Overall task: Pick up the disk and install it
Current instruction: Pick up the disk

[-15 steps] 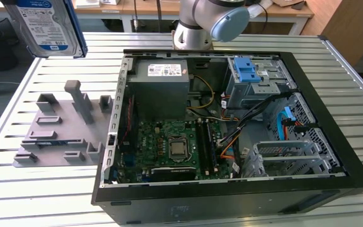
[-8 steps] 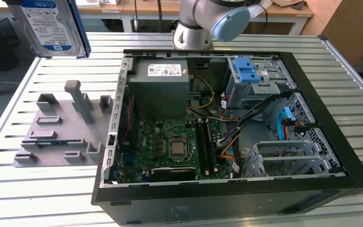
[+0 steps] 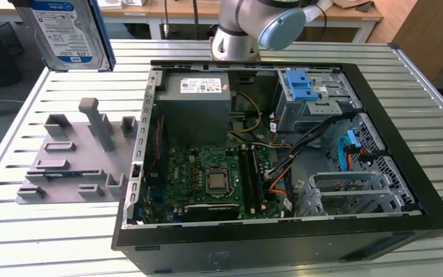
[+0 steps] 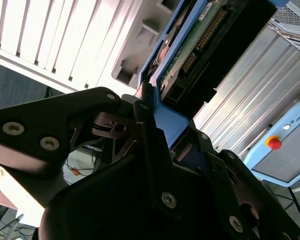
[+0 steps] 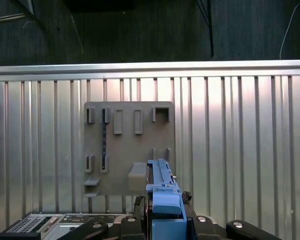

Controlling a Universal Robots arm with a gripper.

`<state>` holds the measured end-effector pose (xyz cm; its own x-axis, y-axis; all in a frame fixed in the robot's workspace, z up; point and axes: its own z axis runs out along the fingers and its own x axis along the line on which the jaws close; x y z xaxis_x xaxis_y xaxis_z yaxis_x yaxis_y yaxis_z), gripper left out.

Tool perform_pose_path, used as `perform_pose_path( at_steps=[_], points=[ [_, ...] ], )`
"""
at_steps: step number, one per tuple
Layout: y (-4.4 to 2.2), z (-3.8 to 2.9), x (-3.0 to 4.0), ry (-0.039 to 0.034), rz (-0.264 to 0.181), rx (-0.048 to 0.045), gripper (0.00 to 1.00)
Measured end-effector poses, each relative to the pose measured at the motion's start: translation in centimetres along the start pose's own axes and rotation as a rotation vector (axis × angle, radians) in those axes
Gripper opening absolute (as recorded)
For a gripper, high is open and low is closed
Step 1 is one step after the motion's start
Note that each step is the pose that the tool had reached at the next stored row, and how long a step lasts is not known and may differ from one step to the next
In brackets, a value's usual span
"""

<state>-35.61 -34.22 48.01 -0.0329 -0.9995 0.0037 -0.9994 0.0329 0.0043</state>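
The disk (image 3: 71, 34), a silver drive with a white-and-blue label in a blue bracket, hangs upright high above the table at the exterior view's far left, over the grey holder (image 3: 75, 156). In the second wrist view my gripper (image 4: 170, 131) is shut on the disk's blue bracket, and the drive's green circuit board (image 4: 190, 47) extends beyond the black fingers (image 4: 146, 130). In the first wrist view the disk's blue edge (image 5: 162, 192) sticks out of my gripper (image 5: 165, 220), with the grey holder (image 5: 127, 150) far below it on the slatted table.
The open computer case (image 3: 406, 173) lies on the slatted table (image 3: 44, 242), with a motherboard (image 3: 214, 179), a grey power supply (image 3: 194, 109) and a drive cage with a blue latch (image 3: 302, 86). The arm's base (image 3: 241, 34) stands behind the case.
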Motion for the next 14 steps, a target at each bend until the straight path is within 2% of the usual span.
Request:
perform_pose_path(
  at_steps=[6, 14],
  points=[
    [-0.57, -0.01, 0.2, 0.0001, 0.0, -0.0001, 0.36],
    [-0.64, 0.0, 0.21, 0.0, 0.0, 0.0, 0.36]
  ],
)
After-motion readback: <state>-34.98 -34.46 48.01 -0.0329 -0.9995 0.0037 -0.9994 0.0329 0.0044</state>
